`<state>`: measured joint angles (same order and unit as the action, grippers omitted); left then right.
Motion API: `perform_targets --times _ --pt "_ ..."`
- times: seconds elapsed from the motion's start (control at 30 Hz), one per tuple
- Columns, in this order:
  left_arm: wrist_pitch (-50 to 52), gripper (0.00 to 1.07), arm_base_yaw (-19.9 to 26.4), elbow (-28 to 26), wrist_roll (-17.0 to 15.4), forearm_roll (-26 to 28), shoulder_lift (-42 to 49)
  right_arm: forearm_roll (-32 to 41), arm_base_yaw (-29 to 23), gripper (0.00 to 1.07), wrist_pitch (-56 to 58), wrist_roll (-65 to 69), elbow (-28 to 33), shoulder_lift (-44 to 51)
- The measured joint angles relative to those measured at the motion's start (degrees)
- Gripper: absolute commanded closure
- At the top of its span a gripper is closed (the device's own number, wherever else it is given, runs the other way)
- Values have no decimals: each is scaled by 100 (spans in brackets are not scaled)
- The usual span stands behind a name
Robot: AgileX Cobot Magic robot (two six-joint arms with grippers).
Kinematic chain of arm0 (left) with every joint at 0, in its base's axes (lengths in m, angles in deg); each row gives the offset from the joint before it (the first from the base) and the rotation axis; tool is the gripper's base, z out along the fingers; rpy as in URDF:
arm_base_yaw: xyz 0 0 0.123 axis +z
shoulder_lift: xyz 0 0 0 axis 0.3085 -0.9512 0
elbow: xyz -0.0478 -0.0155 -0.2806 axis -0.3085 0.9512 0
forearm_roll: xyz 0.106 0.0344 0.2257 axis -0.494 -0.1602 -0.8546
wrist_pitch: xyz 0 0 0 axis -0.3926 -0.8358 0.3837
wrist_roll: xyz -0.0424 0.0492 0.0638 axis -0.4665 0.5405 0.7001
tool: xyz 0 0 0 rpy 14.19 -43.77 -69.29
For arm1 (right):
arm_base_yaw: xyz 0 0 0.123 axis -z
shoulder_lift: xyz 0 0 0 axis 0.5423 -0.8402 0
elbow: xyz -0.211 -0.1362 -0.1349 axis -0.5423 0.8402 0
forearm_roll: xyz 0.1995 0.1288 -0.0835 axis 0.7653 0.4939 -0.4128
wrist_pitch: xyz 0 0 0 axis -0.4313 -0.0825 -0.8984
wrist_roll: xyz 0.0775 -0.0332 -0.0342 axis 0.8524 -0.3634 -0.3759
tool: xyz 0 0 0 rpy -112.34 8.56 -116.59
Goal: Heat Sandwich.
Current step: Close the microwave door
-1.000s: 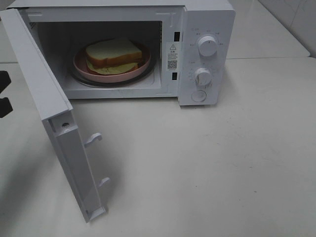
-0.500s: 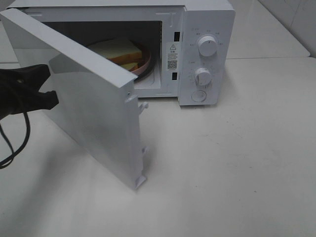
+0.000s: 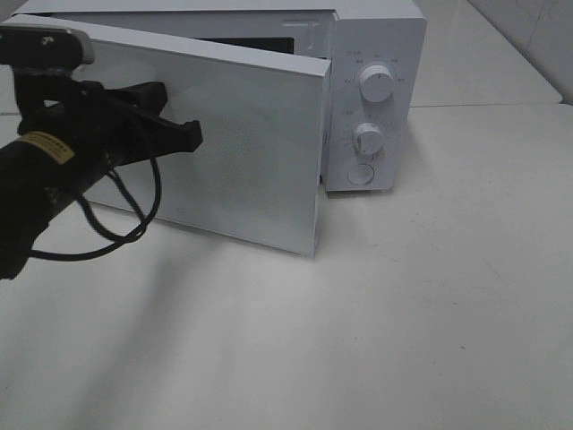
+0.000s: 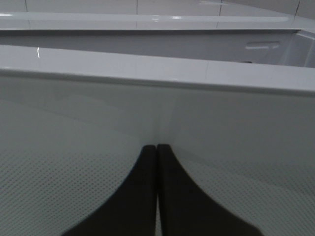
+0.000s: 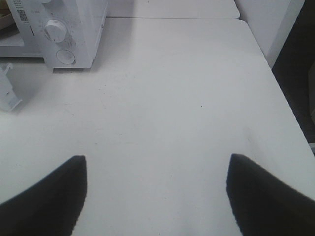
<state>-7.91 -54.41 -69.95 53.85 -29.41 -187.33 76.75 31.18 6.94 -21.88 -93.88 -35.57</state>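
Pressed to a Nearly Shut Door, Left Fingers Closed; Sandwich Hidden

Nearest, above the matte white tabletop: right gripper, black jaws spread wide, nothing between them, well apart from the oven. Farther in, reaching from the left side: black left gripper, with a thin black cable looping below the arm and a yellow label on the wrist. Jaws shut tight, dark fingertips side by side without a gap, gripping nothing, tips set against the outer face of the flat white microwave door. Door standing almost closed, latch edge a little forward of the boxy white microwave oven, with a thin dark strip of cavity visible over its top edge. Beyond that edge, on the control panel: round white upper knob, round white lower knob, then a round white button beneath. Sandwich out of sight in all three views, cavity opening covered by the door; cannot tell its exact place.
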Motion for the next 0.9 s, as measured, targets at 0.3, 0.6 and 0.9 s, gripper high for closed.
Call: perform_targets --times 0.3,0.6,0.9 --pt "-292 107 -252 -1014 676 871 -613 0 0 31 0 0 0 0" --pt "-756 107 -350 -1782 1031 1215 -1083 0 0 31 0 0 0 0" --pt "-1444 107 -378 -2504 1490 1432 -1427 0 0 31 -6 0 0 0"
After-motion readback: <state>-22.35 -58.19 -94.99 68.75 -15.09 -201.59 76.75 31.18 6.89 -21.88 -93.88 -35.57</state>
